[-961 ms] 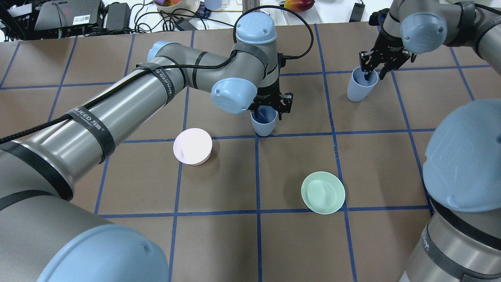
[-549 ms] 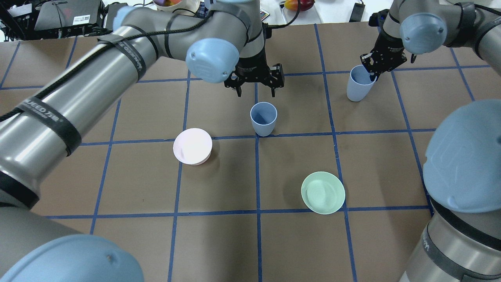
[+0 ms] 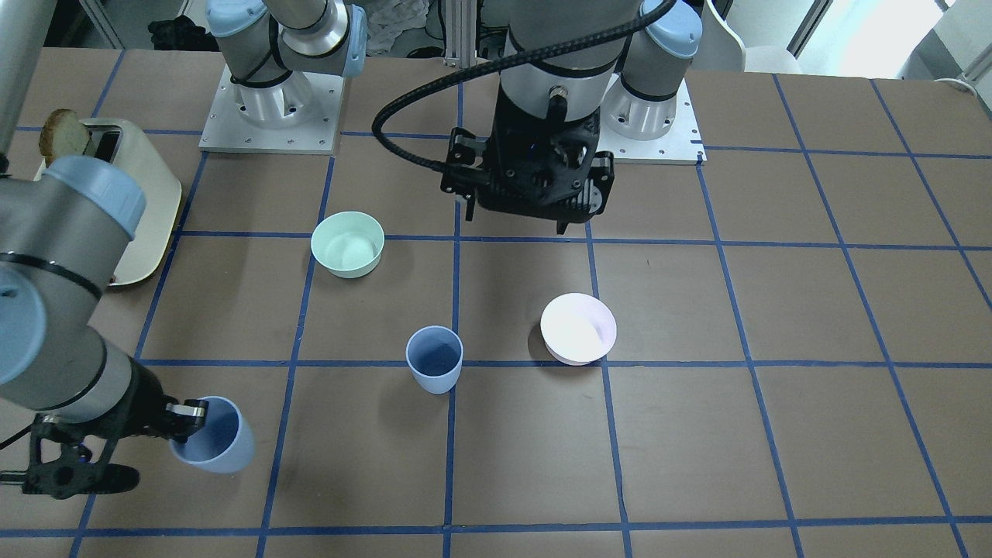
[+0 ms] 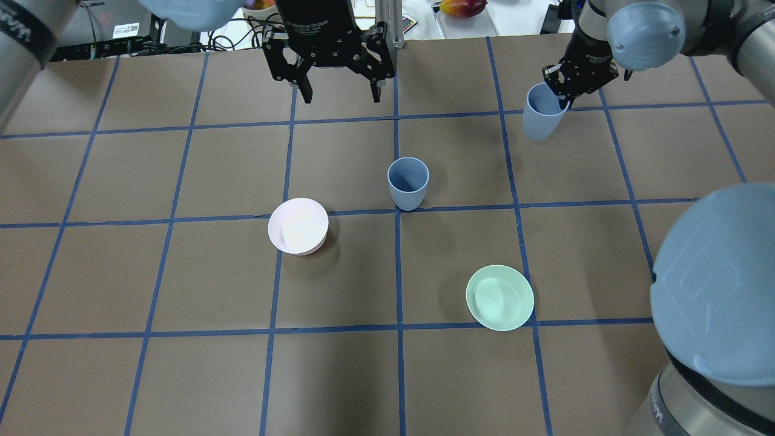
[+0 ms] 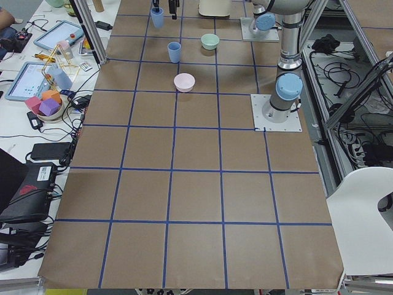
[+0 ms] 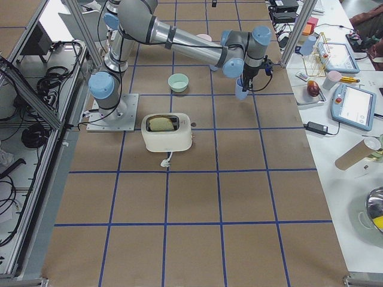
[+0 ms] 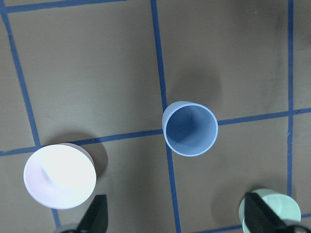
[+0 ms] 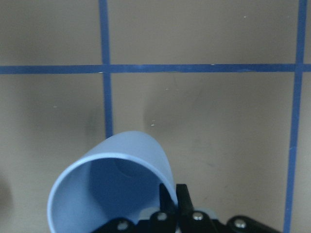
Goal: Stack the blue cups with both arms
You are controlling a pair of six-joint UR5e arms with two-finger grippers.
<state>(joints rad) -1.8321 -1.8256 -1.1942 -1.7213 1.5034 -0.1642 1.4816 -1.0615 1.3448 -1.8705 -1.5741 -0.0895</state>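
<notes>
Right gripper (image 4: pixel 562 97) pinched rim of tilted cup (image 4: pixel 540 120), apart from standing cup (image 4: pixel 408 183): might slip, mis-nest. Left gripper (image 4: pixel 340 97) hung spread.

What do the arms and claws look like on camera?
The left arm and right arm are silver-grey tubes with pale blue joint caps. The left claw and right claw are black, two-fingered. A black braided cable feeds the left wrist.
</notes>
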